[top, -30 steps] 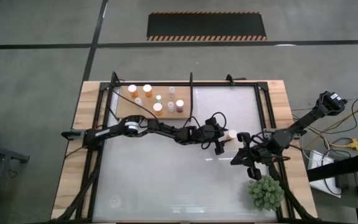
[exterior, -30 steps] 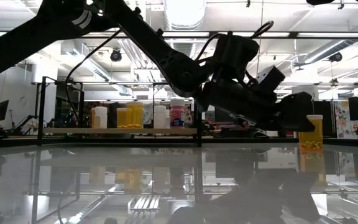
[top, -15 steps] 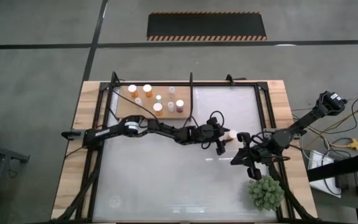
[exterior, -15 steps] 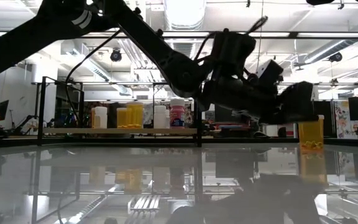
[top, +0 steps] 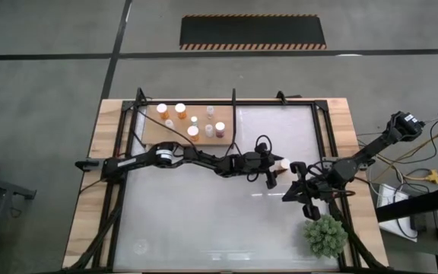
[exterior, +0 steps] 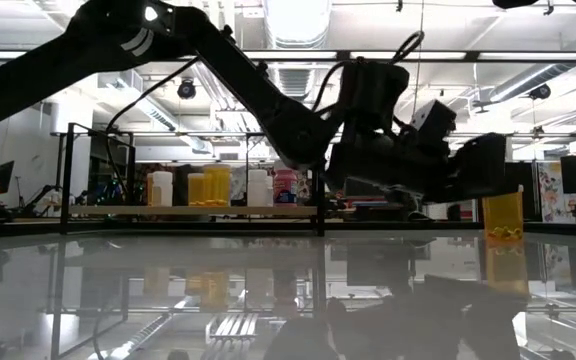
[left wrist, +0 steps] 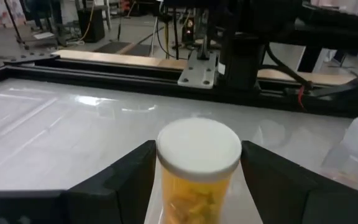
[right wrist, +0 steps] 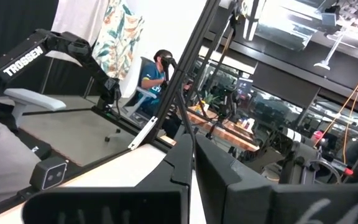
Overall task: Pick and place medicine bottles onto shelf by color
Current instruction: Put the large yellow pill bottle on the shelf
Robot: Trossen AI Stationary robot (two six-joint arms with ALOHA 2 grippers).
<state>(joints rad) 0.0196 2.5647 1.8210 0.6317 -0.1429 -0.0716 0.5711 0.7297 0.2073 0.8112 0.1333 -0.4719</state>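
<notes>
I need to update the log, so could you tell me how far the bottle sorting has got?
Eight bottles already stand on the shelf. The left gripper sits around an orange bottle on the table, fingers either side. The right gripper waits shut. This bottle remains to be shelved.

The right gripper (right wrist: 191, 180) fills the lower centre, its two dark fingers (right wrist: 179, 163) pressed together. At upper left stretches a black arm (right wrist: 55, 46) lettered TROSSEN. Behind, centre left, sits a person (right wrist: 155, 78) in blue.

Two dark jointed arms, white "TROSSEN" lettering.
</notes>
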